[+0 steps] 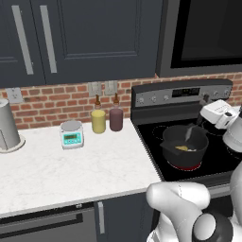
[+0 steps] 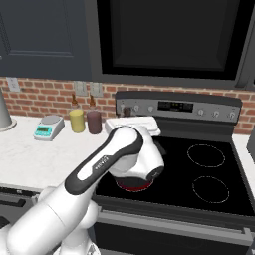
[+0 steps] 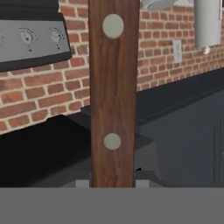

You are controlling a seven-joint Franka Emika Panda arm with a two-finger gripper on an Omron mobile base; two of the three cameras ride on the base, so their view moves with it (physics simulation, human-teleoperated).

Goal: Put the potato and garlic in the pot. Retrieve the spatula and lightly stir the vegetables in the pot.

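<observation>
White marble counter [image 1: 71, 165] on the left, carrying a small teal kitchen scale [image 1: 72, 134], a yellow bottle [image 1: 98, 119] just beside a dark red bottle [image 1: 116, 117] by the brick wall, and a grey canister [image 1: 8, 125] at the far left; alongside, the black stovetop [image 2: 209, 169] carries the pot [image 1: 185, 144] on a red burner.

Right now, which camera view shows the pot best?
The left base view: the pot sits on the stove over a red-glowing burner, its inside open to view with something yellowish in it. In the right base view the arm covers nearly all of it. The hand view does not show the pot.
</observation>
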